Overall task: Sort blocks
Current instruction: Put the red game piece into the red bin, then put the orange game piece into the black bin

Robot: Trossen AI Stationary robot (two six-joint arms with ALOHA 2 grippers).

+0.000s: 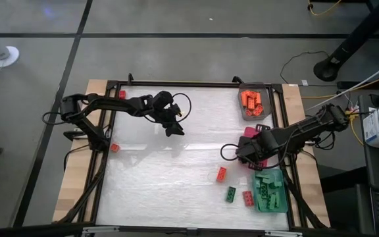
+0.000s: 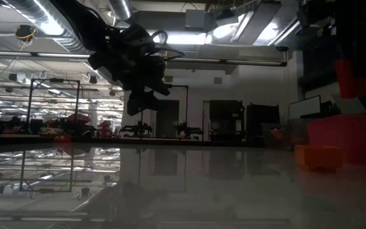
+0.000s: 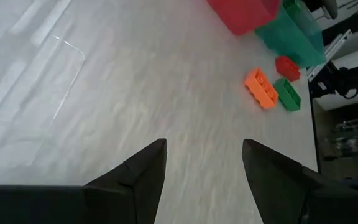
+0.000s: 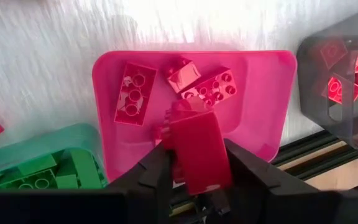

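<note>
A pale table (image 1: 163, 164) carries three trays along its right side: a grey tray (image 1: 245, 108) far, a pink tray (image 1: 251, 131) in the middle, a teal tray (image 1: 280, 204) near. Beside the teal tray lie loose blocks: an orange block (image 1: 221, 174), a green block (image 1: 230, 193) and a red block (image 1: 248, 198).

Grey floor (image 1: 176, 59) surrounds the table (image 1: 176, 164), crossed by dark tape lines (image 1: 176, 35); a black stand base (image 1: 328, 68) sits at two o'clock; behind, ceiling light strips (image 2: 49, 22) and ducts (image 2: 113, 9) run overhead; distant workbenches (image 2: 75, 127) stand at nine o'clock.
</note>
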